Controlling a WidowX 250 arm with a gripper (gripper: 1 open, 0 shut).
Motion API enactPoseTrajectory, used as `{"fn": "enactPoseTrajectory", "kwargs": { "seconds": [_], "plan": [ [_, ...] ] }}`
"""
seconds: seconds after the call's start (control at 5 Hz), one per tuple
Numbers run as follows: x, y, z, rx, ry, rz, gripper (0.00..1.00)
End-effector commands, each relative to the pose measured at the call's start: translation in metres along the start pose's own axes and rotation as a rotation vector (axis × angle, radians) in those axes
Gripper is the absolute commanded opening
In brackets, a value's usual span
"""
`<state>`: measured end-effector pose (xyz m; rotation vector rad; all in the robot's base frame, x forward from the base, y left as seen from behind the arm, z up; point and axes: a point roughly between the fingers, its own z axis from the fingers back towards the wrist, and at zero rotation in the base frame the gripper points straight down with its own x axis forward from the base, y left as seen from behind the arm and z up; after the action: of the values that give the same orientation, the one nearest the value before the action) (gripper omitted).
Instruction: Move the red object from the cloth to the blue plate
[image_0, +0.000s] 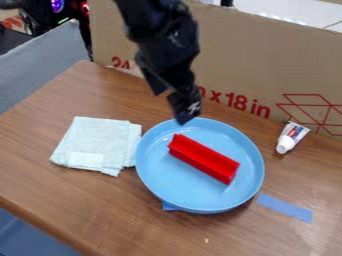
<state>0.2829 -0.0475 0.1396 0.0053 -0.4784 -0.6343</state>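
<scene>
The red object (203, 158), a bright red oblong block, lies inside the blue plate (160, 168), slanting from upper left to lower right. The cloth (96, 144), pale and folded, sits bare on the table left of the plate. My black gripper (186, 108) hangs just above the plate's far rim, up and left of the block and not touching it. It is motion-blurred, but its fingers look apart with nothing between them.
A cardboard box (254, 60) runs along the back of the wooden table. A small white tube (289, 137) lies right of the plate. A strip of blue tape (285, 208) is stuck on the table at the front right.
</scene>
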Motion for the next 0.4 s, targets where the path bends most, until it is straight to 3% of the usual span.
{"fn": "enactPoseTrajectory", "kwargs": {
  "seconds": [0.0, 0.2],
  "plan": [
    [0.008, 0.003, 0.003, -0.002, -0.053, 0.040, 1.00],
    [-0.002, 0.026, -0.007, -0.004, -0.053, 0.060, 1.00]
  ]
}}
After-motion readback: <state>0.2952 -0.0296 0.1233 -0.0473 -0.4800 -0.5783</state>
